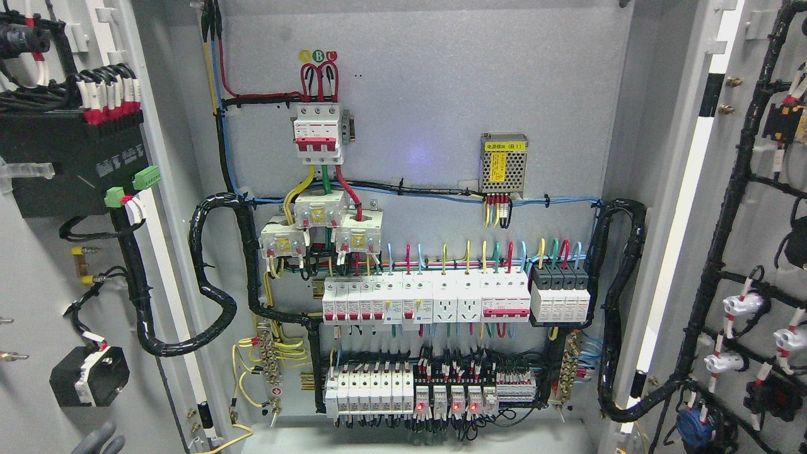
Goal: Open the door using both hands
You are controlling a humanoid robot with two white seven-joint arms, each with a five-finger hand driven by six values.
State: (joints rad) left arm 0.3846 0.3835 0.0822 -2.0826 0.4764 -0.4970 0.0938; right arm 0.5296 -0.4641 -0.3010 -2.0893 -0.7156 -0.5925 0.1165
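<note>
Both grey metal cabinet doors, left [38,265] and right [756,189], stand swung wide. Grey fingers [98,439] of the left hand show at lower left, just beside the left door's upright inner face; their spread cannot be told.

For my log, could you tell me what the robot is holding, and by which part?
Nothing: only grey fingers show at the lower left, touching nothing.

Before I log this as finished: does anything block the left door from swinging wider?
Nothing visible does. The left door already stands open, and only gray fingers show at the bottom left edge, below it.
</note>
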